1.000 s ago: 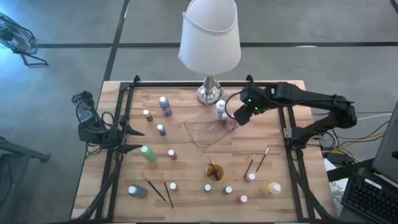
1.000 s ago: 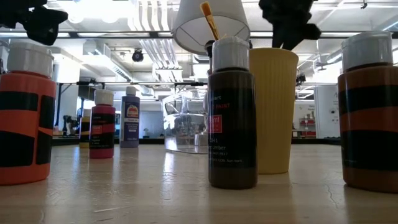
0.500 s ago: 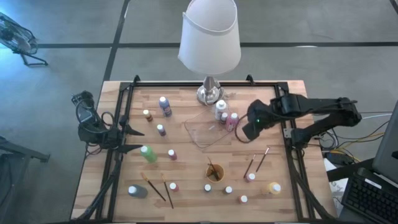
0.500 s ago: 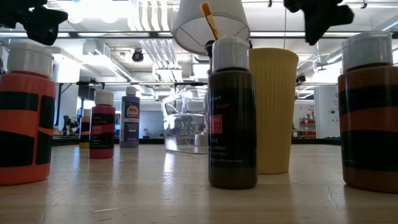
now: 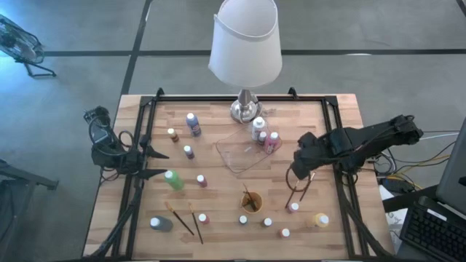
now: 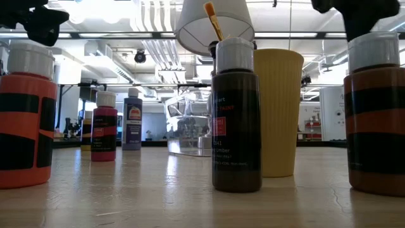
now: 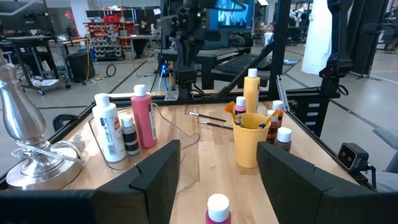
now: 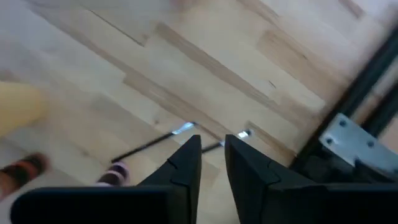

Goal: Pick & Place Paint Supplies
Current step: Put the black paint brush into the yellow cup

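Observation:
Small white-capped paint bottles stand scattered over the wooden table [image 5: 218,182]. A tall white bottle [image 5: 258,129] and a pink one [image 5: 274,138] stand at the far right corner of the clear tray [image 5: 244,154]. Two thin brushes [image 5: 293,193] [image 5: 306,187] lie flat near the right rail, and two more [image 5: 182,222] lie near the left front. My right gripper [image 5: 295,175] hovers over the right pair, fingers a little apart [image 8: 212,142], touching nothing; the brushes [image 8: 155,142] show just beyond its fingertips. My left gripper [image 5: 164,164] waits open at the left rail [image 7: 217,168].
A lamp [image 5: 246,44] stands at the far edge, its shade over the table. A yellow-orange cup [image 5: 252,201] holding brushes sits near the front middle. Black frame rails [image 5: 341,182] run along both sides. Bare wood lies between the tray and the cup.
My right gripper has drawn away from the pink bottle at the tray's far right corner, moving toward the table's near right until it is over the two brushes. The pink bottle stays standing by the tray. My left arm has kept still.

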Available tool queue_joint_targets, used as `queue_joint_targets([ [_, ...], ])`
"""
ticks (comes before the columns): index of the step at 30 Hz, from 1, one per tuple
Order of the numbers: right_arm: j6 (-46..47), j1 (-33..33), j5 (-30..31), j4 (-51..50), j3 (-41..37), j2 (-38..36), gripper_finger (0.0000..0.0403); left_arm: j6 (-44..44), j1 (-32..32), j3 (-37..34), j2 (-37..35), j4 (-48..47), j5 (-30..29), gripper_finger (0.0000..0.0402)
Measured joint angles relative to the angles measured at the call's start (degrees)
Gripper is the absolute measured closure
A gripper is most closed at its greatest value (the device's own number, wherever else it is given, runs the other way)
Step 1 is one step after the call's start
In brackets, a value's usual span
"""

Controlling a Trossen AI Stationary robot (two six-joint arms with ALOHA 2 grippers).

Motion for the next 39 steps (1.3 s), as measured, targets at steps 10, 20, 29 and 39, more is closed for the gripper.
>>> queue_joint_targets([
  [10,14.72,2.70,-2.53,-2.49,-9.19,-3.62,0.0271,0.00,0.01,0.00,0.00,0.00,-0.01,0.0183],
  [20,22.20,3.15,-6.59,14.10,-24.38,-12.62,0.0229,0.00,-0.01,0.00,0.00,0.00,-0.01,0.0183],
  [29,27.30,3.05,-10.74,16.80,-33.78,-14.64,0.0235,0.00,-0.01,-0.02,0.00,0.00,-0.01,0.0183],
  [39,27.94,2.28,-10.51,17.75,-33.58,-10.77,0.0267,0.00,-0.01,-0.02,-0.02,-0.13,0.01,0.0183],
])
